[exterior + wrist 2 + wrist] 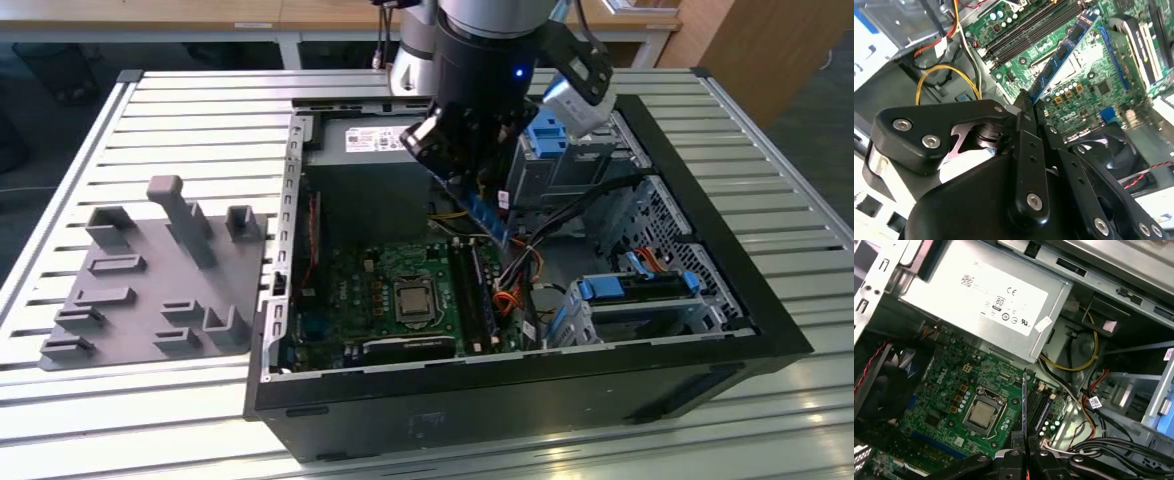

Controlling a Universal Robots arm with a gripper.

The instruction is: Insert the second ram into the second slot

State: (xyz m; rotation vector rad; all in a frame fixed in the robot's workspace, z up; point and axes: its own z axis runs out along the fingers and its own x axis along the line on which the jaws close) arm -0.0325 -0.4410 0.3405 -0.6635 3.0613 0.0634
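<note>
**While the stick hangs, slots wait**

As the tool (1026, 102) clamps one end of the second ram (1059, 57), the blue stick hovers over the motherboard (350, 285), apart from the memory slots (1029, 30) at the board's drive-bay edge. Carry step, I'd say (not seated). Seating calls for squaring its edge to the slot; orange cables (507, 300) crowd that side.
</note>
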